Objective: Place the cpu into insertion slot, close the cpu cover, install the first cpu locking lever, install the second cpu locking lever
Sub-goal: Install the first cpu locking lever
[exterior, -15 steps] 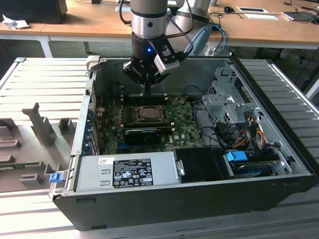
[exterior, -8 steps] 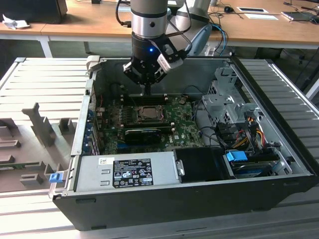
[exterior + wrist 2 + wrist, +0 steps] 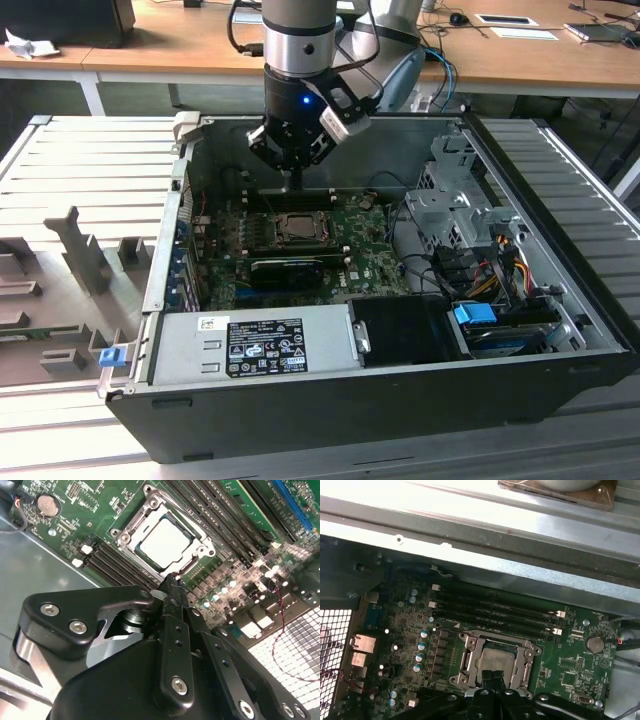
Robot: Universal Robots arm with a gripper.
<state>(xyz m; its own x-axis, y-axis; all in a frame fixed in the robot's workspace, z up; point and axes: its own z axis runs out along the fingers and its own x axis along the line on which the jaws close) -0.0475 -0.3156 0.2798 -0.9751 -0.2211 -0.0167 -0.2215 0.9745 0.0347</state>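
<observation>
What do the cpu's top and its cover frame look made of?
The cpu top looks like matte pale-grey metal, with an even, soft sheen. The cpu cover looks like thin stamped metal, probably plated steel: silvery, glinting edges.

Soft overhead light fills the exterior view; the computer case [image 3: 300, 420] is shadowed inside. Its metal wall [image 3: 470, 545] glares white in the first wrist view; the chip [image 3: 165, 542] gleams in the second wrist view.

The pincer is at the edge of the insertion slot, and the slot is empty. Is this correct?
No. The insertion slot is not empty: the cpu lies in it, as the second wrist view shows. The rest is wrong too: the shut pincer hovers above the slot.
</observation>
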